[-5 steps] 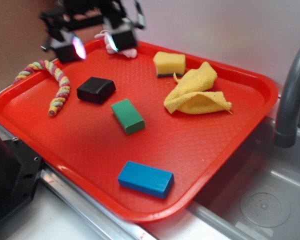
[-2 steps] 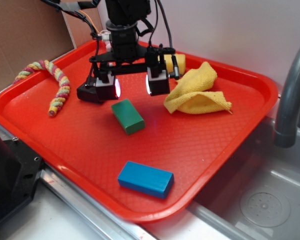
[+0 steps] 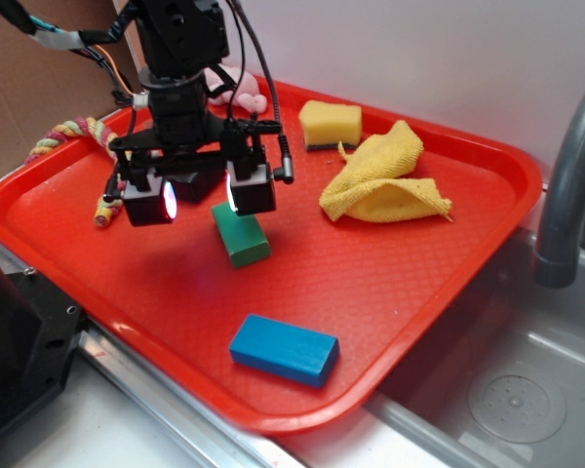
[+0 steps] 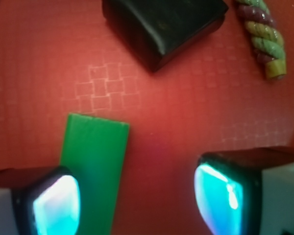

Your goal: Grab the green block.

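exterior view angled down, wrist view overhead

Free room and obstacles. The tool (image 3: 201, 199) hangs with its fingers spread, above the red tray (image 3: 390, 283); one finger (image 3: 251, 188) overlaps the green block (image 3: 240, 234), so the block lies off-centre, not between the fingers. Bare tray floor shows between the fingers in the wrist view. The black block (image 4: 161, 24) stands just behind the tool, and the twisted rope (image 3: 112, 175) lies near its outer finger. The blue block (image 3: 284, 349) sits well apart toward the near rim. The yellow cloth (image 3: 385, 180) and sponge (image 3: 331, 124) lie across open floor. The faucet (image 3: 570, 185) rises beyond the tray's right side.
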{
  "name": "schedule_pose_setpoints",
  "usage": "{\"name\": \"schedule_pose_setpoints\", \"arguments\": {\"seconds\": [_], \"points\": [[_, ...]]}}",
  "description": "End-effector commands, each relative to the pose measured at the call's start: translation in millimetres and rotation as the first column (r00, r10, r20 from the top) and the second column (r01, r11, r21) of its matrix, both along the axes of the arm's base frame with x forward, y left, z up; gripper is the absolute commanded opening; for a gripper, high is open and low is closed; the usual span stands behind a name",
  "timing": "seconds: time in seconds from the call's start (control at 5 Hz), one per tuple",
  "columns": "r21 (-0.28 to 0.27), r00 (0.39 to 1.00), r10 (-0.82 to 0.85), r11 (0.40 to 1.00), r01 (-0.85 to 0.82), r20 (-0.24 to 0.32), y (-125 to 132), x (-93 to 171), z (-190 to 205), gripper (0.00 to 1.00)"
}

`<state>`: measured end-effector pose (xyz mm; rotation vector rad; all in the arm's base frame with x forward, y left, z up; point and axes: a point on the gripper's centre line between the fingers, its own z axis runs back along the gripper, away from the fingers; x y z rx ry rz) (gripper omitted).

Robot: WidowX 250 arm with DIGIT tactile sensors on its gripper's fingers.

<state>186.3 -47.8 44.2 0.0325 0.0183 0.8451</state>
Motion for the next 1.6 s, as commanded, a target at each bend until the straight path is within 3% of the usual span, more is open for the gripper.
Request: {"name": "schedule_pose_setpoints", "arguments": {"seconds": [0.0, 0.4, 1.0, 1.2, 1.4], "points": [[-0.039, 0.997, -0.069, 0.997, 0.071, 0.046, -0.8, 9.5, -2.1, 1.0], [-0.044, 0.996, -0.072, 0.996, 0.074, 0.047, -8.7, 26.6, -8.1, 1.0], [-0.029, 0.997, -0.068, 0.997, 0.067, -0.037, -7.6, -11.0, -28.4, 1.0], [-0.044, 0.973, -0.226, 0.974, 0.224, -0.039, -8.6, -25.7, -29.3, 0.0], [-0.099, 0.885, -0.461, 0.88, 0.465, 0.059, -49.9, -22.5, -22.2, 0.0]]}}
